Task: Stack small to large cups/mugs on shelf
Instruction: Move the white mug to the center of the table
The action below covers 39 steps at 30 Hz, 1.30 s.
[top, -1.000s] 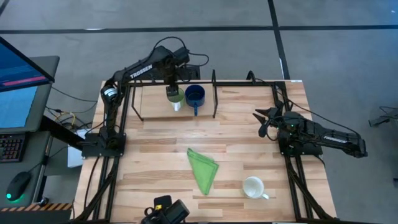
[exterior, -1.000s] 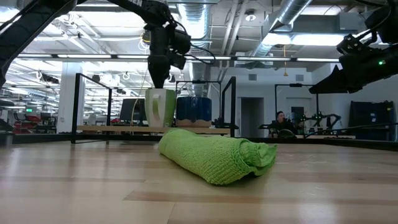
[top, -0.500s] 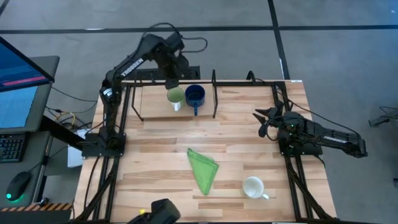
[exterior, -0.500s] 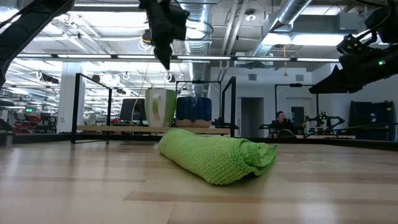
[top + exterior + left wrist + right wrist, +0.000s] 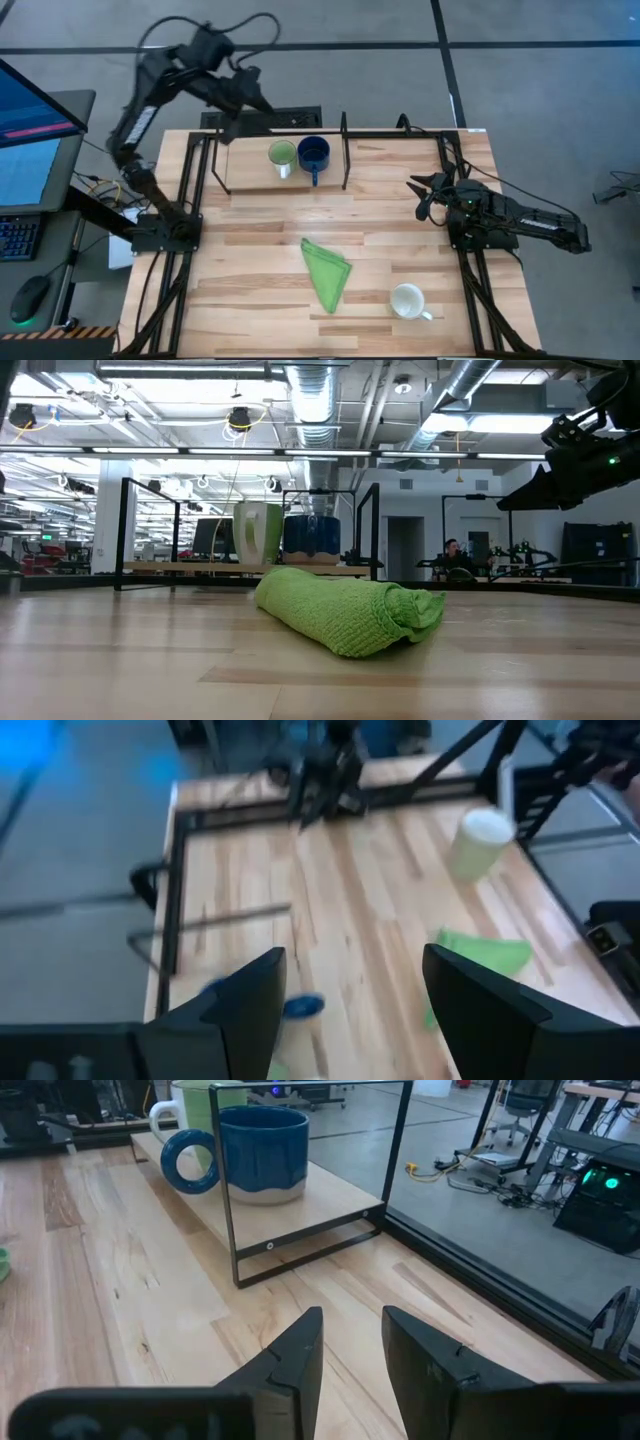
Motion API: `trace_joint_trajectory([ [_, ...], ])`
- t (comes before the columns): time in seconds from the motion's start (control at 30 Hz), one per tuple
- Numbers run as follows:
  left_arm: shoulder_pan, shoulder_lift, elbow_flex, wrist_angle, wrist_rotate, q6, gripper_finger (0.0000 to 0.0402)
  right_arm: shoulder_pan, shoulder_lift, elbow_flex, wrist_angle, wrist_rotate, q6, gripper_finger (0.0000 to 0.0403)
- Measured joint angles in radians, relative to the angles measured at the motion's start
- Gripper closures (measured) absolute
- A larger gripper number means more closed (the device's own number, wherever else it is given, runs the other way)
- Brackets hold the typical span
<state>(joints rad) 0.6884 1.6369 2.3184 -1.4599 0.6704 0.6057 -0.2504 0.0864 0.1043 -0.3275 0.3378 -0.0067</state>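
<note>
Listing what we find: light green mug (image 5: pixel 282 156) and dark blue mug (image 5: pixel 313 153), standing upright side by side on the shelf (image 5: pixel 250 172) at the table's far edge. White mug (image 5: pixel 408 300) sits on the bare table (image 5: pixel 250 250), near the folded green cloth (image 5: pixel 326 270) (well apart from the shelf). Our left gripper (image 5: pixel 345 995) hangs raised beyond the far left corner, fingers wide apart, empty. Our right gripper (image 5: pixel 350 1345) waits at the right edge, fingers slightly parted, empty.
</note>
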Motion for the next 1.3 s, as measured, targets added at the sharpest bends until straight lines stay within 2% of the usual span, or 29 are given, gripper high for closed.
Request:
trace_joint_trajectory([
  [0.2, -0.042, -0.144, -0.048, 0.098, 0.0, -0.057, 0.0173, 0.0, 0.0, 0.0, 0.0, -0.018, 0.01, 0.0275],
  [0.3, -0.048, -0.233, -0.171, 0.166, 0.013, -0.056, 0.0173, 0.001, 0.0, 0.0, 0.0, -0.047, 0.026, 0.0275],
  [0.43, -0.047, -0.374, -0.433, 0.306, 0.051, -0.06, 0.0173, 0.001, 0.0, 0.0, 0.0, -0.053, 0.033, 0.0275],
  [0.67, -0.047, -0.657, -0.894, 0.624, -0.131, -0.182, 0.0173, 0.001, 0.0, 0.0, 0.0, -0.053, 0.052, 0.0275],
  [0.9, -0.047, -0.995, -1.305, 0.944, -0.313, -0.341, 0.0173, 0.001, 0.0, 0.0, 0.0, -0.053, 0.053, 0.0275],
  [1.07, -0.047, -1.22, -1.559, 1.076, -0.44, -0.41, 0.0173, 0.001, 0.0, 0.0, 0.001, -0.054, 0.061, 0.0275],
  [1.3, -0.047, -1.466, -1.815, 1.167, -0.548, -0.492, 0.0173, 0.001, 0.0, 0.0, 0.001, -0.076, 0.086, 0.0275],
])
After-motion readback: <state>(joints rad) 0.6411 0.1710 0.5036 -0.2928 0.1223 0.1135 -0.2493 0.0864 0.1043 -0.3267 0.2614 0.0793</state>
